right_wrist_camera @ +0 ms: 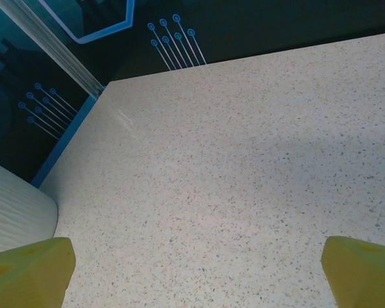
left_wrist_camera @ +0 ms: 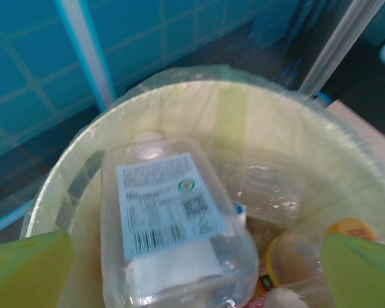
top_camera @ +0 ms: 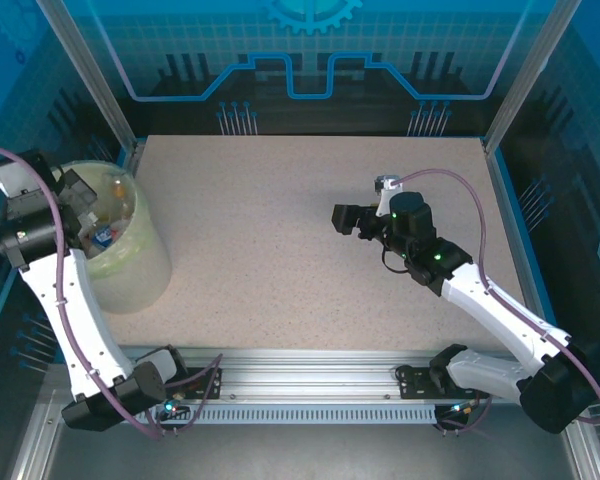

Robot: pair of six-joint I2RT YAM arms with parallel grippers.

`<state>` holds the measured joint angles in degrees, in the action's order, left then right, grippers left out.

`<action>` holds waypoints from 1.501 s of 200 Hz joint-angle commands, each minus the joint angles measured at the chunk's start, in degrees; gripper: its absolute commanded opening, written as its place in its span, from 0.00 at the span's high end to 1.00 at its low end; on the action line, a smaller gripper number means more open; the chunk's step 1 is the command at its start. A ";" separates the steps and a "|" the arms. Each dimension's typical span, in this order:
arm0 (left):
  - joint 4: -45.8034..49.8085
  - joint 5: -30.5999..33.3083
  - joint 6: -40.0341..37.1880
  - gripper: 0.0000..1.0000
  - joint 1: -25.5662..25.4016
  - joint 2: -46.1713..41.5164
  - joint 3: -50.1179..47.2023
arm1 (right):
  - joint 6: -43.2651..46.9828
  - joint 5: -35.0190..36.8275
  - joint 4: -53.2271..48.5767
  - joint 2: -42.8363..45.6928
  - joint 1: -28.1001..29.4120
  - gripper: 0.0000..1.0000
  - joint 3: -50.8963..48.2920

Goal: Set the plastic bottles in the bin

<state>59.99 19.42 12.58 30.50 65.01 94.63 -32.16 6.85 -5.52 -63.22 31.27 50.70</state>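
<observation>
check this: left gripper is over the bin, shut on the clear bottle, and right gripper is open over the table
Not quite: the left gripper is over the bin but open, its fingers clear of the clear bottle, as the left wrist view shows. The right gripper is open over the table.

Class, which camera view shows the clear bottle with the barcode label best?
The left wrist view: the bottle sits close up, label facing the camera, over the bin. From above, the bin's bottles are tiny; the right wrist camera faces the table.
</observation>
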 commanded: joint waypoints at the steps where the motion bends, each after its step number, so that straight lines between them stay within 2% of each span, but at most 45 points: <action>1: 1.50 -13.19 2.63 0.01 0.14 -0.76 2.96 | -0.54 0.44 0.33 1.11 -0.69 0.00 0.72; 18: -1.32 -25.61 4.89 0.01 -2.24 -0.78 3.02 | -0.62 0.26 0.33 0.78 -0.68 0.00 0.89; 46: -7.36 -37.41 7.18 0.01 -8.64 1.14 2.11 | -0.53 0.04 -0.27 0.83 -0.69 0.00 1.25; 71: -11.69 -46.14 10.35 0.01 -9.80 4.62 0.20 | -0.14 0.90 -0.98 1.58 -0.68 0.00 1.18; 99: -11.98 -42.93 10.92 0.01 -9.52 9.43 0.03 | 0.15 1.64 -1.42 2.64 -0.68 0.00 1.09; 127: -14.78 -45.15 12.61 0.01 -9.40 13.66 1.02 | 0.43 2.36 -2.30 3.53 -0.69 0.00 0.99; 161: -13.67 -31.13 11.77 0.01 -7.86 15.43 1.56 | 0.46 3.07 -2.64 4.75 -0.69 0.00 0.26; 183: -14.84 -27.24 12.79 0.01 -4.38 14.75 -1.56 | 0.70 3.99 -2.75 5.54 -0.68 0.00 0.02; 203: -15.42 -27.05 13.17 0.01 -1.80 15.04 -3.77 | 0.77 4.26 -2.41 5.83 -0.68 0.00 0.02; 265: -14.82 -25.48 13.55 0.01 0.27 17.97 -3.72 | 0.24 3.58 -2.87 5.45 -0.73 0.00 0.02; 300: -15.51 -30.65 14.41 0.01 0.54 17.19 -1.55 | 0.52 4.47 -3.29 6.65 -0.74 0.00 0.02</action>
<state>42.15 -8.38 25.21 30.35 83.11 91.24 -31.97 10.09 -8.16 -58.33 31.16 50.68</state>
